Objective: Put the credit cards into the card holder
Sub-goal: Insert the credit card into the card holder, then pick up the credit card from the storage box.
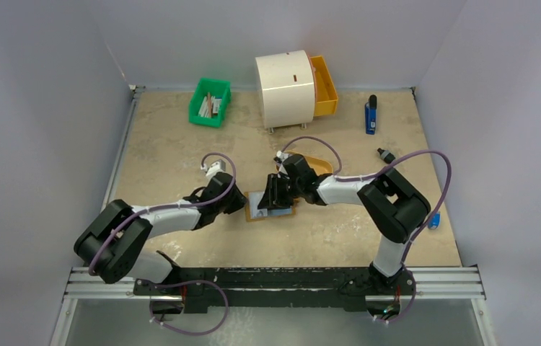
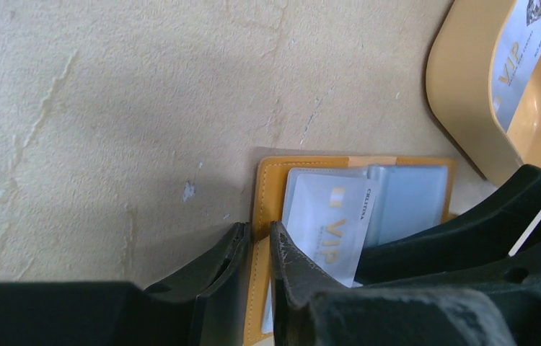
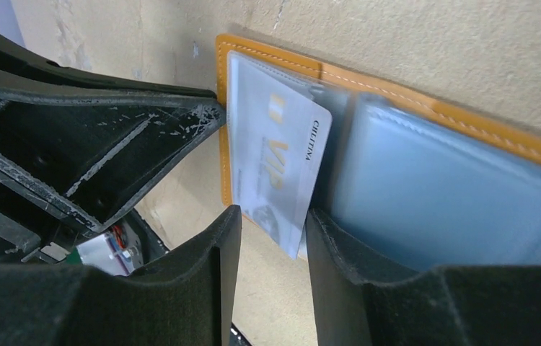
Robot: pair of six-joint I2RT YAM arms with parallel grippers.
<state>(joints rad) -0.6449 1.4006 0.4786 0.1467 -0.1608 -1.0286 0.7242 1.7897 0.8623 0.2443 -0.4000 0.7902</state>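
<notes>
The card holder (image 1: pixel 273 215) lies open on the table, orange-tan outside, pale blue-grey inside (image 3: pixel 426 194). A pale "VIP" credit card (image 3: pixel 275 158) sits partly in its left pocket, tilted, one corner sticking out. My left gripper (image 2: pixel 258 232) is shut on the holder's orange edge (image 2: pixel 271 180); the card (image 2: pixel 325 223) lies just right of its fingers. My right gripper (image 3: pixel 271 220) is open, jaws either side of the card's protruding corner, its right finger touching the card's edge. Both grippers meet over the holder in the top view, left (image 1: pixel 239 204) and right (image 1: pixel 271 196). A second card (image 2: pixel 520 58) lies in the oval tray.
The oval orange tray (image 1: pixel 319 164) lies just behind the right arm. A white round cabinet (image 1: pixel 286 88) with an open orange drawer (image 1: pixel 324 85) stands at the back. A green bin (image 1: pixel 210 101) is back left, a blue object (image 1: pixel 371 114) back right.
</notes>
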